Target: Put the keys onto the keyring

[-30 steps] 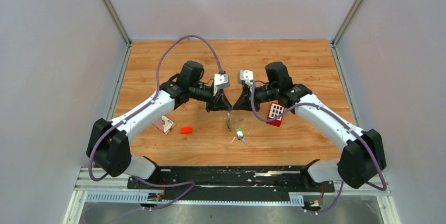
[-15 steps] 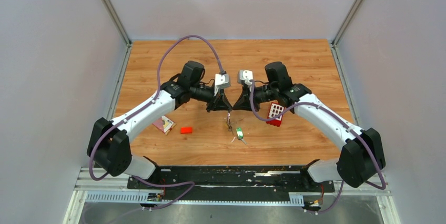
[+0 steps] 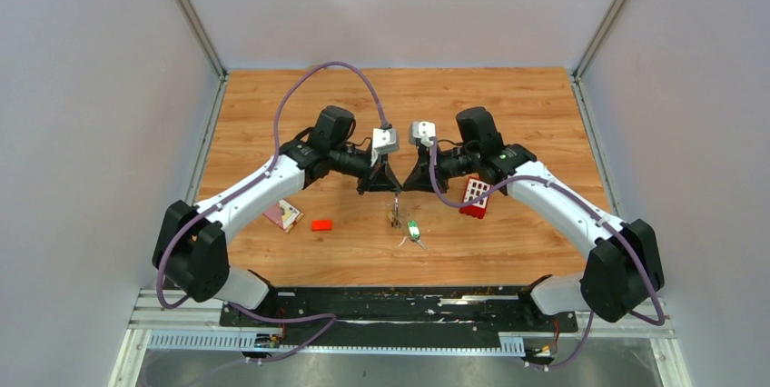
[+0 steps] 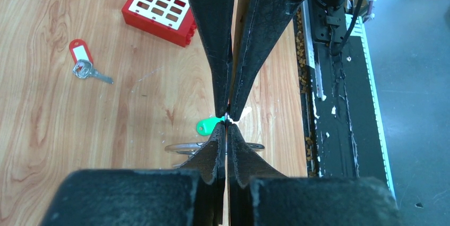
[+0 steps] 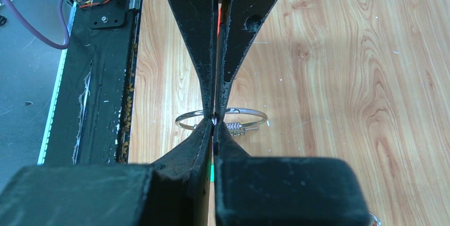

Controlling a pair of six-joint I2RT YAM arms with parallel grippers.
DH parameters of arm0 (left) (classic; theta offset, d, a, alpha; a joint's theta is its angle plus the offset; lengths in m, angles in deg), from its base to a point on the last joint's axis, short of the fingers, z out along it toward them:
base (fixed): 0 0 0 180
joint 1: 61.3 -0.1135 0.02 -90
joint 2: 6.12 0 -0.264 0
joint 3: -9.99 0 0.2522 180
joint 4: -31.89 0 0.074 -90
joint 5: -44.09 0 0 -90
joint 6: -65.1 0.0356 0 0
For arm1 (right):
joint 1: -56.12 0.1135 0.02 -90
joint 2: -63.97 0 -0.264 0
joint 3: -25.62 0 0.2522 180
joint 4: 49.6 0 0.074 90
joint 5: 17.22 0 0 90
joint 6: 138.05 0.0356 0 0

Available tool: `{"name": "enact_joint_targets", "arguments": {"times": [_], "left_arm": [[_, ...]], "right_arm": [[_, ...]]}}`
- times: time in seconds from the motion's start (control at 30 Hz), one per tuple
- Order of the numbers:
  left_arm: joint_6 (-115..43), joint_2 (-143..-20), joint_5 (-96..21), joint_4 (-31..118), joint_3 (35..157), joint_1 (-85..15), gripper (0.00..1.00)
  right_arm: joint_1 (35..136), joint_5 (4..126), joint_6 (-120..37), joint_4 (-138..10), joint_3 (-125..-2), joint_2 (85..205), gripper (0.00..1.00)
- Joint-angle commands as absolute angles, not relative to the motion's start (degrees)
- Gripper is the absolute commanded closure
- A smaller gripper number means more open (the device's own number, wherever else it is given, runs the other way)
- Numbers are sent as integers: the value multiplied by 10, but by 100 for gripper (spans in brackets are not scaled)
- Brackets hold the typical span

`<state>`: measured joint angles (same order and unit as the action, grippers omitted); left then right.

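Note:
The keyring is a thin silver wire ring that hangs well above the wood below the two grippers, which meet tip to tip. My left gripper is shut, pinching the wire at the ring's top. My right gripper is shut on the same spot from the other side. The keyring shows a threaded closure beside the tips. A green-headed key lies on the table under the ring, also seen as the green key. A red-tagged silver key lies apart on the wood.
A red block with white squares lies under the right forearm. A small red block and a pink and yellow piece sit by the left arm. The black base rail runs along the near edge.
The left gripper's fingers have closed together onto the ring. Both arms and the hanging ring have hardly moved.

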<state>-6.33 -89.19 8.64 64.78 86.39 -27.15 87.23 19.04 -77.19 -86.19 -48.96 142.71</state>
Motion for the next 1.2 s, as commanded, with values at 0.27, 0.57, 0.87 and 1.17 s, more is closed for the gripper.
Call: {"name": "enact_joint_targets", "arguments": {"times": [0.27, 0.57, 0.87, 1.17], "left_arm": [[-97, -870, 72, 593, 868, -265, 100], [-188, -830, 75, 463, 810, -297, 100], [-294, -826, 136, 316, 763, -321, 100], [-430, -842, 211, 151, 733, -323, 100]], "right_arm": [[878, 195, -764, -845, -513, 1423, 89], [855, 178, -763, -847, -511, 1402, 60], [819, 154, -785, -852, -503, 1367, 61], [817, 139, -834, -901, -512, 1354, 63]]}}
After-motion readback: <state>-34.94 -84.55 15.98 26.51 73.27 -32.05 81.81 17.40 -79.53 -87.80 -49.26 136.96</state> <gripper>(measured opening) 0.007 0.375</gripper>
